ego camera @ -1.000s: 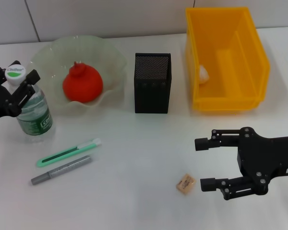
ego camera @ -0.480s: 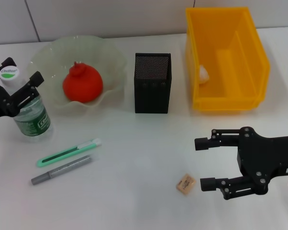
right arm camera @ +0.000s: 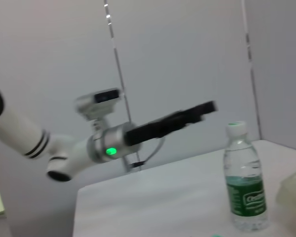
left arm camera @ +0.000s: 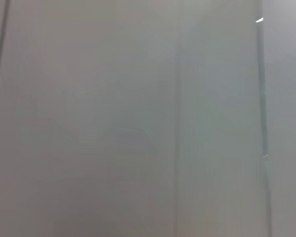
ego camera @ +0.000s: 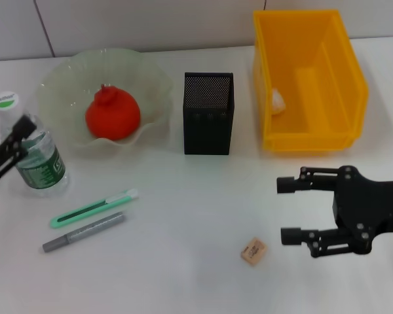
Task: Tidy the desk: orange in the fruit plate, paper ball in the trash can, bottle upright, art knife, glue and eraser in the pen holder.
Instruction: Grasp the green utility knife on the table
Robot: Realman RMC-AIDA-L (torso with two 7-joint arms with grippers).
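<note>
Now bottle (ego camera: 36, 144) upright (cap up), left gripper (ego camera: 5, 152) open beside it, right gripper (ego camera: 289, 210) open.

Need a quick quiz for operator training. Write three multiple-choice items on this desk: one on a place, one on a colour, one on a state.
1. Where is the orange?
A. in the fruit plate
B. in the trash can
C. on the table

2. What colour is the trash can?
A. black
B. yellow
C. green

3. How does the bottle stand?
A. on its side
B. upright
C. upside down

Answers: 1 A, the orange sits inside the ruffled bowl. 2 B, its walls are bright yellow. 3 B, its white cap points up, with the left gripper open beside it.
</note>
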